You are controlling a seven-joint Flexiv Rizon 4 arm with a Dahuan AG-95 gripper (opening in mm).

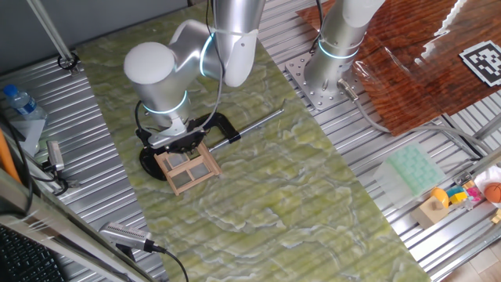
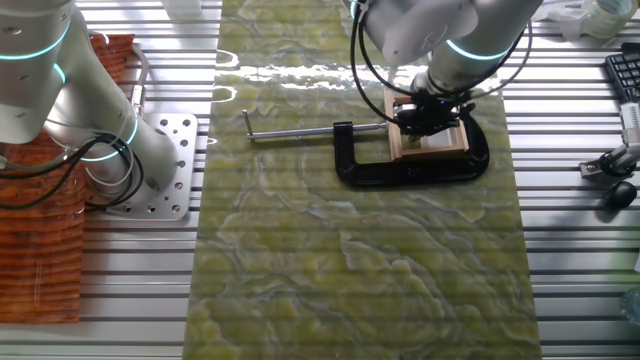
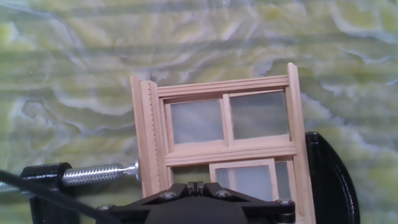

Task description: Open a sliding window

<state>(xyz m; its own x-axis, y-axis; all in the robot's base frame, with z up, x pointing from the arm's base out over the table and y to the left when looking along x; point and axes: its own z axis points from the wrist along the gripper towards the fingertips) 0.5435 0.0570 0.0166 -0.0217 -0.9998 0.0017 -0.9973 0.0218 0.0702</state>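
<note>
Ideally the gripper (image 1: 182, 143), its jaws' spread hidden, pushes the window (image 3: 227, 146) sash straight along its track, away from the clamp (image 2: 410, 168) screw.

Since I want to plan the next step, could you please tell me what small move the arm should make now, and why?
Probably ease the tool sideways, away from the clamp screw, to push the lower sash along its track. In the hand view it sits right at the sliding window, which the black C-clamp pins by its screw rod. Whether contact is made cannot be told.

gripper (image 3: 196, 190) fingertips hidden, sliding window (image 3: 224, 146) lower edge seemingly covered by it
</note>
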